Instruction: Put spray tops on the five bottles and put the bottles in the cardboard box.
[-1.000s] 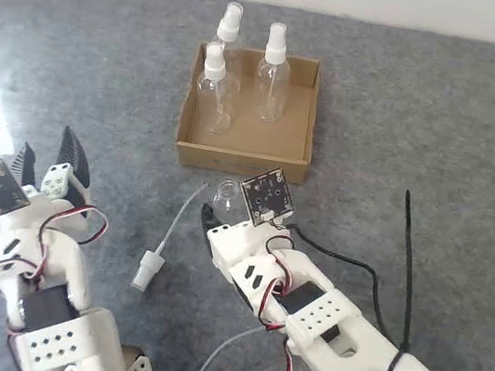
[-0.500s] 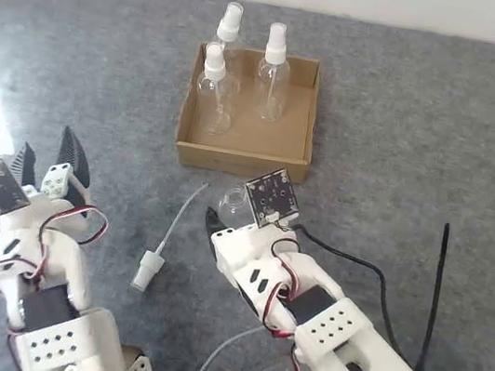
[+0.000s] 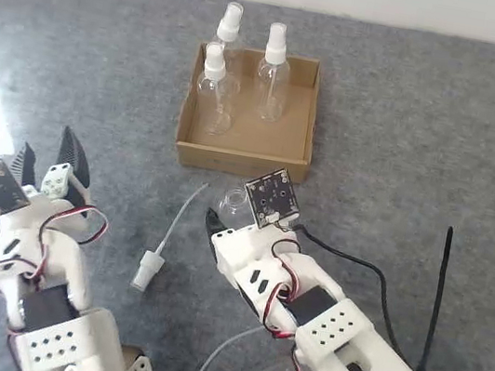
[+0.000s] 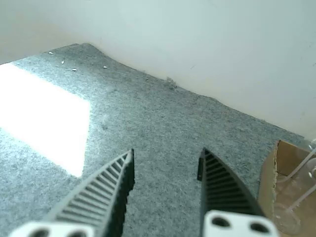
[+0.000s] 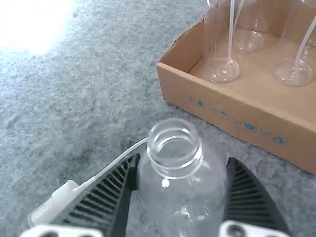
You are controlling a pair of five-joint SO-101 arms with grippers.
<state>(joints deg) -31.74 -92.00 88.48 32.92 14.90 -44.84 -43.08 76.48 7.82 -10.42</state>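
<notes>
Open bottle [image 5: 175, 173]: clear, bare threaded neck, no spray top fitted; stands just short of the near wall of the cardboard box [image 3: 242, 158].
Right gripper [image 5: 180, 165]: fingers open around the open bottle's body, one on each side.
Loose spray top [image 3: 148, 269]: white, lying on its side on the grey mat [image 3: 426, 129], its thin dip tube pointing toward the open bottle.
Cardboard box contents: three capped bottles [image 3: 215, 96], clear, upright, each with a white spray top; two stand at one side, the third near the middle.
Left gripper [image 4: 165, 182]: fingers apart, holding nothing, above bare mat, well apart from the box.
</notes>
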